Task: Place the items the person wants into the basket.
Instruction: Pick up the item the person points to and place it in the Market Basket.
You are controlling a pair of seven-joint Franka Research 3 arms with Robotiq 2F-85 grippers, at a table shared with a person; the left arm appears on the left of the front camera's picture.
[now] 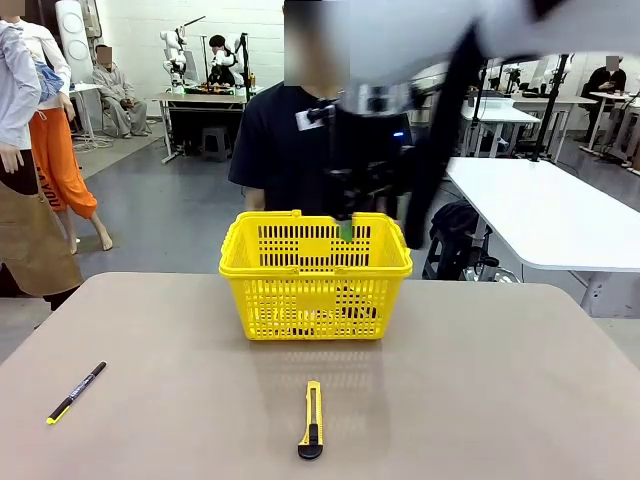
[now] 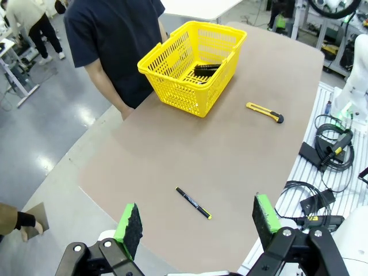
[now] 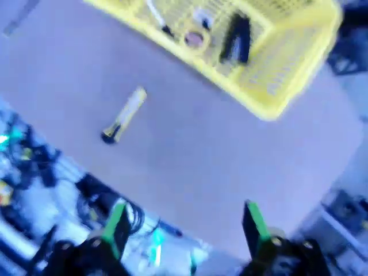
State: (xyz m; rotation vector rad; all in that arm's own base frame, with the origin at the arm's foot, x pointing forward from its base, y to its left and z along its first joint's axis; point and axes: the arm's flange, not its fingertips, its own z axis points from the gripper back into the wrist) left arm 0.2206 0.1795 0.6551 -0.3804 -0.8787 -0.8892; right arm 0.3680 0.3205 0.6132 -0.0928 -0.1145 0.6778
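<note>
The yellow basket [image 1: 315, 290] stands at the table's far middle, in front of the person in a dark T-shirt [image 1: 280, 150]. In the right wrist view the basket [image 3: 276, 69] holds a black stapler [image 3: 236, 37], a round tape measure [image 3: 194, 39] and a white marker [image 3: 156, 16]. The picture is blurred. My right gripper [image 3: 181, 227] is open with nothing between its fingers; from the front it hangs above the basket's far rim [image 1: 348, 222]. My left gripper [image 2: 195, 227] is open, high over the table's left end, far from the basket [image 2: 192, 63], where the stapler [image 2: 204, 70] shows.
A yellow-and-black utility knife [image 1: 312, 420] lies near the table's front middle. A slim black pen with a yellow tip [image 1: 76, 392] lies at the front left. Cables and boxes [image 2: 322, 155] sit on a white surface beside the table.
</note>
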